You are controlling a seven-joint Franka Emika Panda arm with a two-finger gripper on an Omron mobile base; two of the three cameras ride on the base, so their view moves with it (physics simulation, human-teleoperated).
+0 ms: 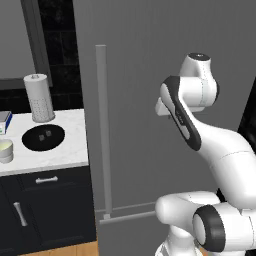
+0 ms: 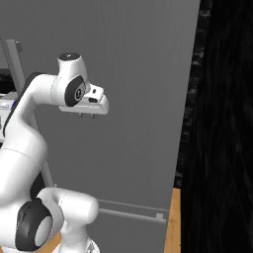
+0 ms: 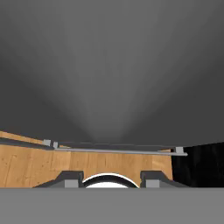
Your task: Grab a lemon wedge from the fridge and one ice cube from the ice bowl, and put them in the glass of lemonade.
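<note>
Fridge (image 1: 145, 75) door shut; grey face spans most of both base views. Long vertical bar handle (image 1: 102, 130) runs down its left edge, beside the counter (image 1: 60, 150).

Gripper (image 2: 87, 115) hangs in front of the door face, pointing down, well to the right of the handle and touching nothing. In the hand view the two finger tips (image 3: 73, 179) stand apart with nothing between them: partly open, empty. Below them: wood floor (image 3: 26, 166) and a horizontal bar on the lower drawer front (image 3: 118, 150).

Step in hand, as I judge it: get the door open. The lemon wedge is presumably inside, hidden behind the closed door. To do it well: swing the hand left to the bar, turn the wrist so the jaws straddle it, take it around mid-height, close firmly, then pull along the door's arc, not straight back.

Around: ice bowl (image 1: 43, 137) on the counter, two small cubes in it. Glass of lemonade (image 1: 5, 150) at the counter's left edge, near the bowl. White paper-towel roll (image 1: 39, 98) behind the bowl.

In the way: the robot's own elbow and base sit close to the door; the swing may need the base to back off. The counter edge sits just beside the handle, so clearance on that side is tight
</note>
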